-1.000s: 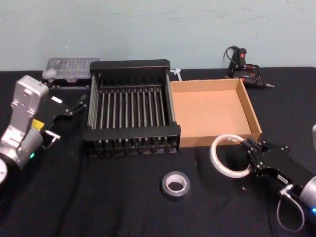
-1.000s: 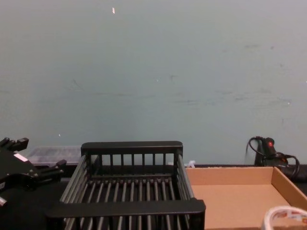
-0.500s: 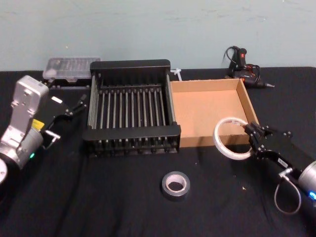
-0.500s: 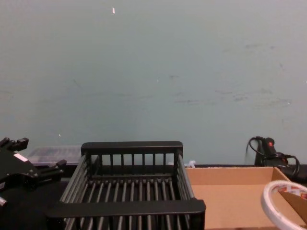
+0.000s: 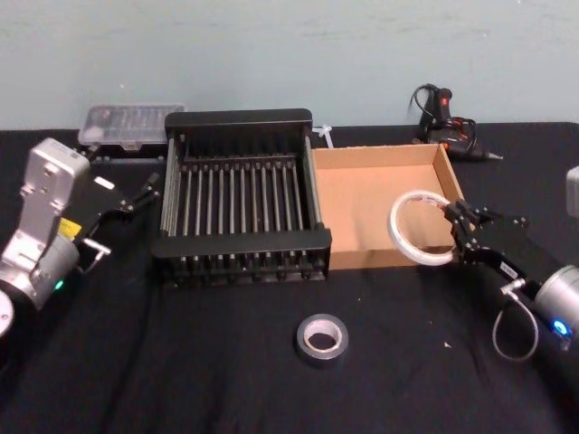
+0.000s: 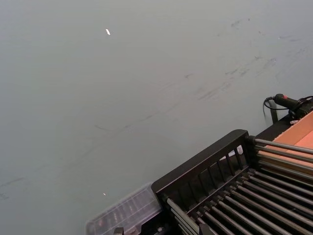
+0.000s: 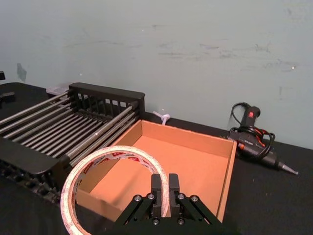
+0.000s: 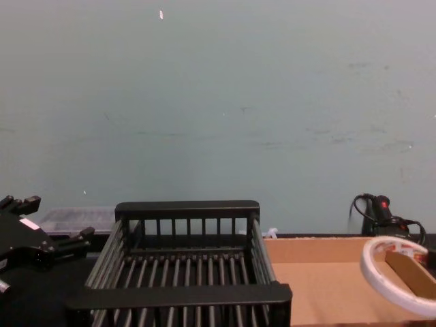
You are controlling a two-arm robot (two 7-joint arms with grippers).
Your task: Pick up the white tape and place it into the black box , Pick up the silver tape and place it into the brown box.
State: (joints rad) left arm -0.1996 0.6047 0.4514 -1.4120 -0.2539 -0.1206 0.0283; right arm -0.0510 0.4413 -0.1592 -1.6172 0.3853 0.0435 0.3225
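Observation:
My right gripper (image 5: 452,231) is shut on the rim of the white tape (image 5: 394,228), a ring with red marks (image 7: 112,152). It holds the ring tilted in the air over the front right corner of the brown box (image 5: 362,203). In the chest view the white tape (image 8: 371,269) hangs at the right, above the brown box (image 8: 320,283). The silver tape (image 5: 322,322) lies flat on the black cloth in front of both boxes. The black box (image 5: 240,242) stands left of the brown box with nothing in it. My left gripper (image 5: 134,206) is parked open at the black box's left.
A clear plastic case (image 5: 131,122) sits behind the black box at the back left. A glue gun with its cable (image 5: 443,113) lies behind the brown box at the back right. Black cloth covers the table, and a pale green wall stands behind it.
My right gripper lifted the white tape from in front of the brown box and carried it forward, over the box's front right corner. The left arm and silver tape stayed still.

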